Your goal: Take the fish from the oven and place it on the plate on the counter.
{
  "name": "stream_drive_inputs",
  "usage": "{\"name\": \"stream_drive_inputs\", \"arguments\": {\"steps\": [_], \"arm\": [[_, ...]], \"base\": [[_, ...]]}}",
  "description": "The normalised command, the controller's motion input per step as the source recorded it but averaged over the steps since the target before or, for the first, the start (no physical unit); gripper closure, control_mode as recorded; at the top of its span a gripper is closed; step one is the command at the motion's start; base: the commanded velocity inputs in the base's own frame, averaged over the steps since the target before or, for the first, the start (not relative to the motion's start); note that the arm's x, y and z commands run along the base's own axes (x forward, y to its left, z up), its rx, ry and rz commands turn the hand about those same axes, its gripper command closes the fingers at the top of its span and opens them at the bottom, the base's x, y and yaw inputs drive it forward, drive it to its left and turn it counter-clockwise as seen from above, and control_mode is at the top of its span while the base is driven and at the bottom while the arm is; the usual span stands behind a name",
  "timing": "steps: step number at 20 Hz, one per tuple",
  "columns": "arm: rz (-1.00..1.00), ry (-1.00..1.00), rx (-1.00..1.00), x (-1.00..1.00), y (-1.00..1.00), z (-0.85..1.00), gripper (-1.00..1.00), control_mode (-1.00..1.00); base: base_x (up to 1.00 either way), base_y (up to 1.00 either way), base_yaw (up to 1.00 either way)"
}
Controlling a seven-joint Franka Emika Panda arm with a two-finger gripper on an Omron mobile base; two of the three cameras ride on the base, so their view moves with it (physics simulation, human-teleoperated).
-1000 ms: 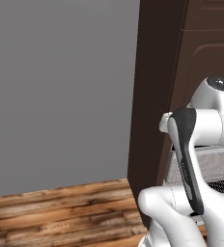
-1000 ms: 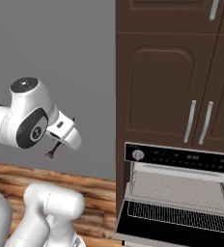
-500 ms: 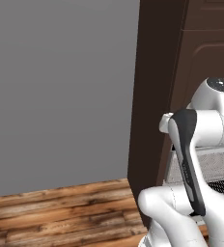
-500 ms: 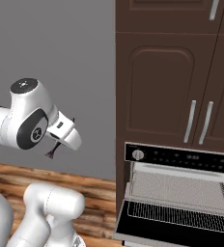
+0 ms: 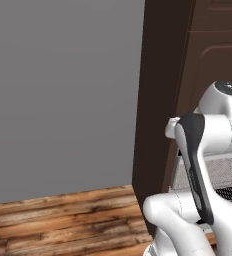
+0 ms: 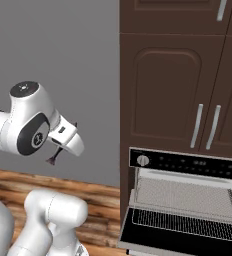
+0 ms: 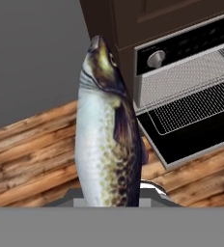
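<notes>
In the hand view, jaws pinch the fish [image 7: 108, 130] lengthwise, head pointing away.

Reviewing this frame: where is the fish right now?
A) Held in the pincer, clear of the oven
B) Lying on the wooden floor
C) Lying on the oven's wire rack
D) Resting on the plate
A: in the hand view the fish rises from the pincer, with the open oven off to one side behind it.
</notes>
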Motion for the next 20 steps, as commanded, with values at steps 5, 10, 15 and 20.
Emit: {"name": "stream_drive_inputs", "arguments": {"steps": [5, 10, 15, 20], "arm": [[0.0, 0.0, 0.0, -0.09, 0.0, 0.0, 1.0, 1.0], [0.0, 0.0, 0.0, 0.0, 0.0, 0.0, 1.0, 1.0], [0.0, 0.0, 0.0, 0.0, 0.0, 0.0, 1.0, 1.0], [0.0, 0.0, 0.0, 0.0, 0.0, 0.0, 1.0, 1.0]], "base": [[-0.1, -0.05, 0.0], [-0.82, -0.14, 0.0], [-0.99, -0.21, 0.0], [-0.22, -0.77, 0.04]]}}
